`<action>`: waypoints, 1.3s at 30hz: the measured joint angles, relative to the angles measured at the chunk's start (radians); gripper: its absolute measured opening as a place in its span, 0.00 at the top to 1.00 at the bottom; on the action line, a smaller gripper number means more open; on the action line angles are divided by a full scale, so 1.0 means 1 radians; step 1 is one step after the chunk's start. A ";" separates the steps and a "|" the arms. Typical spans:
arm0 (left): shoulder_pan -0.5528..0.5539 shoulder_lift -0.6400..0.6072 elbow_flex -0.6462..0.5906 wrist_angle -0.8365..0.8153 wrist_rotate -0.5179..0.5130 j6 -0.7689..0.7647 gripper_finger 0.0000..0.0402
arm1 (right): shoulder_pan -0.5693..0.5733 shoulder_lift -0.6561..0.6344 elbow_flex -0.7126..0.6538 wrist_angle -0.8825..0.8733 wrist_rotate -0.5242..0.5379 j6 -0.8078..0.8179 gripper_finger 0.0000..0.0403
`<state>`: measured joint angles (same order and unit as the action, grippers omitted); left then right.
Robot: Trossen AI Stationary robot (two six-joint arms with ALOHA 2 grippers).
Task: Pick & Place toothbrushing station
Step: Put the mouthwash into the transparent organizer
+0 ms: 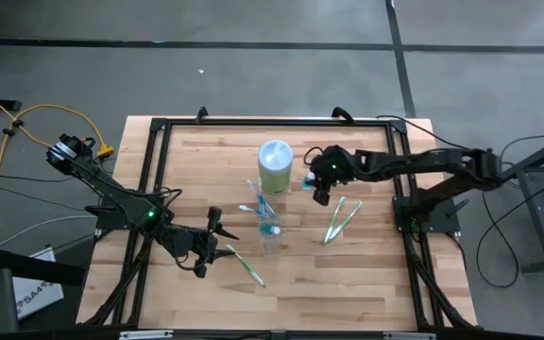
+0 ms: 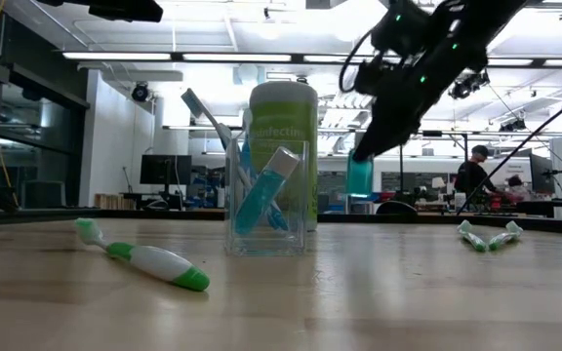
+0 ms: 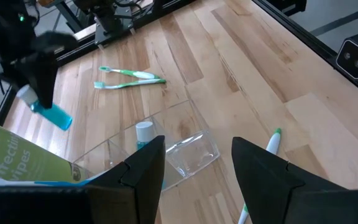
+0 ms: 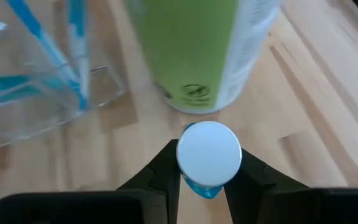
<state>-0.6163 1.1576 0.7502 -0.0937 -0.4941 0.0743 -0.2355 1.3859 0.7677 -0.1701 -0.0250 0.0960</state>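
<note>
The right tool (image 1: 315,185) is clamped on a little blue toothpaste tube (image 2: 359,175) with a white cap, holding it up off the bench (image 1: 366,274) right next to the green wipes canister (image 1: 275,165). In the right wrist view the cap (image 4: 209,154) sits squeezed between the two fingers.

The clear tumbler (image 2: 266,200) stands near the middle of the bench, just in front of the canister, with a couple of blue-and-white brushes (image 1: 259,200) and another tube (image 2: 261,190) leaning inside it.

Two green-and-white brushes (image 1: 340,219) lie side by side to the right of the tumbler, and one more green brush (image 1: 246,265) lies to its lower left.

The left tool (image 1: 213,244) hovers by that lone brush, fingers apart, holding nothing.
</note>
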 joint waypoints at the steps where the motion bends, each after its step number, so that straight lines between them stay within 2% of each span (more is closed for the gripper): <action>1: 0.000 0.000 0.000 0.000 0.000 0.000 0.55 | 0.015 -0.018 0.000 -0.014 0.000 0.013 0.79; 9: 0.000 0.000 0.000 0.001 0.000 -0.001 0.55 | 0.182 -0.102 0.000 0.010 0.023 0.087 0.79; 19: 0.000 0.000 0.000 0.030 0.000 0.003 0.55 | 0.306 -0.096 0.074 0.070 0.074 0.085 0.79; 25: 0.000 0.000 0.000 0.031 0.000 0.004 0.55 | 0.316 -0.075 0.112 0.112 0.067 0.058 0.79; 30: 0.000 0.000 0.000 0.030 0.000 0.004 0.55 | 0.319 -0.013 0.111 0.207 0.017 0.045 0.79; 39: -0.024 0.000 0.000 0.028 0.000 0.000 0.55 | 0.346 0.076 0.125 0.288 0.020 0.034 0.79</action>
<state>-0.6402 1.1576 0.7502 -0.0658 -0.4942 0.0746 0.1107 1.4619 0.8931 0.1178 -0.0052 0.1303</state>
